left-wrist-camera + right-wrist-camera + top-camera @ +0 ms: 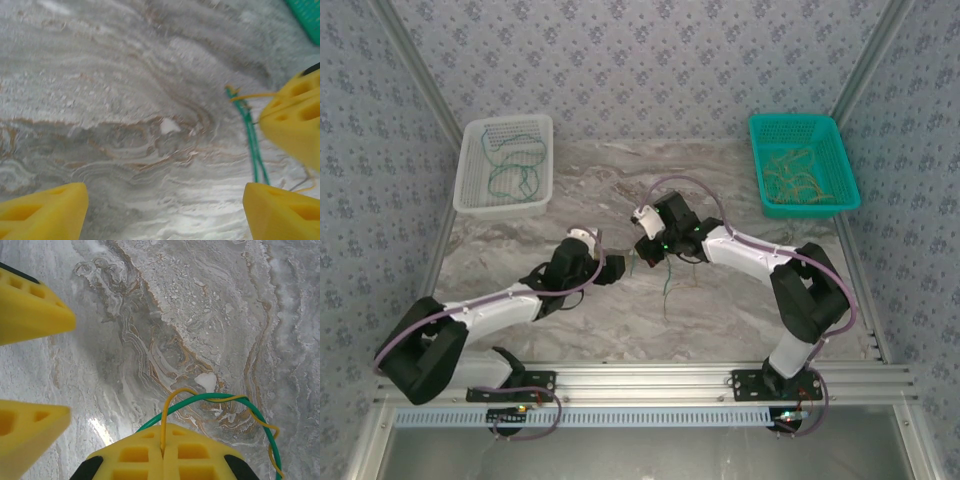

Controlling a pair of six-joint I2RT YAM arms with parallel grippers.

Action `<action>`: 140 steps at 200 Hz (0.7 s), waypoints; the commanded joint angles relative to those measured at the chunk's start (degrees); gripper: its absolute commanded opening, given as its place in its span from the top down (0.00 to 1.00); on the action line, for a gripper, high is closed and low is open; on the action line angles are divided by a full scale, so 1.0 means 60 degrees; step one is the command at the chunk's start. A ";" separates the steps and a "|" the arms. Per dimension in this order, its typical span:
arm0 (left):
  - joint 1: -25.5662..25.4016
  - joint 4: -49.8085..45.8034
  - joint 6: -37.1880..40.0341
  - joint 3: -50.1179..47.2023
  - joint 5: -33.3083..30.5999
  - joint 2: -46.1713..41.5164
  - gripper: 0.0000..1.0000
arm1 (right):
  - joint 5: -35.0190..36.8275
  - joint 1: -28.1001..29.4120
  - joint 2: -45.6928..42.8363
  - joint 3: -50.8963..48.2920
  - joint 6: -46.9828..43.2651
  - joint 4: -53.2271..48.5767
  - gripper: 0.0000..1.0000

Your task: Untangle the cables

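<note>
On the overhead view I have both arms reaching in over the middle of the marble table (740,310), with the left claw (612,268) and right claw (647,252) near each other but not touching.

The right claw (163,432) is pressed together on one yellow strand. On its wrist camera a yellow cable (167,405) comes out of the seam between its fingers and a green cable passes behind them. The yellow one rises in a small arch, and the green one sweeps in a wider curve to the right, with the yellow winding around it down that side. From above, the green cable (667,285) trails from that claw toward the near edge. I cannot tell whether its end rests on the table.

The left claw (165,196) is spread wide with nothing between its fingers (42,212) — just bare marble. Its camera sees the right claw (295,117) off to the side, the green cable (251,140) dropping below it and the yellow cable (255,95) poking out sideways.

The other cables sit well apart from the arms. Loose green cables (510,178) lie in the white basket (470,170) at the far left — and tan cables (800,180) lie in the teal basket (760,130) at the far right.
</note>
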 commanded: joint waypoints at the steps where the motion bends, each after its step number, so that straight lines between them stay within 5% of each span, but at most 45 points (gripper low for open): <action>1: -0.0051 0.0974 0.0387 -0.0157 0.0561 -0.0395 0.19 | -0.0143 -0.0052 -0.0391 -0.0118 0.0659 0.0372 1.00; 64: -0.0367 0.0767 0.1462 0.1139 0.1521 0.1293 0.16 | -0.0127 -0.0062 -0.0849 -0.0158 0.1159 0.0531 1.00; 89: -0.0373 0.0830 0.1546 0.1394 0.0902 0.1826 0.44 | -0.0105 -0.0078 -0.1165 -0.0267 0.1130 0.0447 1.00; 106: -0.0365 0.0710 0.1643 0.1500 0.0455 0.1914 0.76 | -0.0149 -0.0183 -0.1411 -0.0439 0.1173 0.0433 1.00; 140: -0.0271 0.0175 0.1837 0.1517 -0.0398 0.1488 0.92 | -0.0011 -0.0555 -0.2006 -0.0787 0.1202 0.0286 1.00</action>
